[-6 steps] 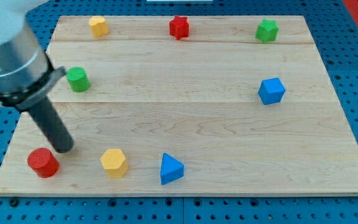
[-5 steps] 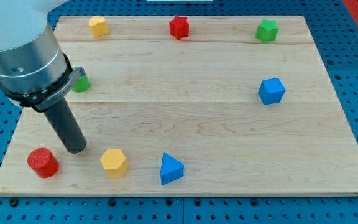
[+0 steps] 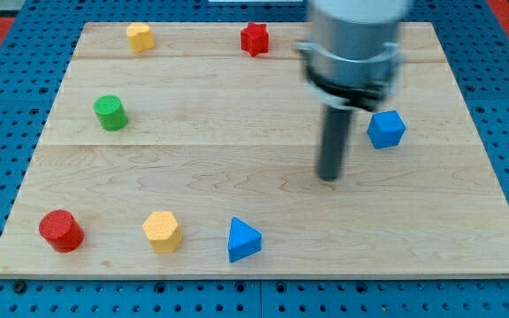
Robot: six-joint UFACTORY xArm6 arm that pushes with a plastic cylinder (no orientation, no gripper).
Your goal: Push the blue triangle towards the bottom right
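Note:
The blue triangle point(image 3: 243, 239) lies near the board's bottom edge, a little left of centre. My tip point(image 3: 328, 177) rests on the board up and to the right of it, well apart from it. The rod rises toward the view's top and is motion-blurred. A blue cube-like block point(image 3: 386, 129) sits just right of the rod, not touching it.
A yellow hexagon point(image 3: 162, 231) and a red cylinder point(image 3: 61, 230) lie left of the triangle. A green cylinder point(image 3: 110, 113) is at the left. A yellow block point(image 3: 140, 37) and a red star point(image 3: 254, 39) sit along the top; the arm hides the top right.
My tip has swept from the bottom left, near the red cylinder, far to the right and up, to the board's middle right. The arm now covers the green block at top right. No block moved.

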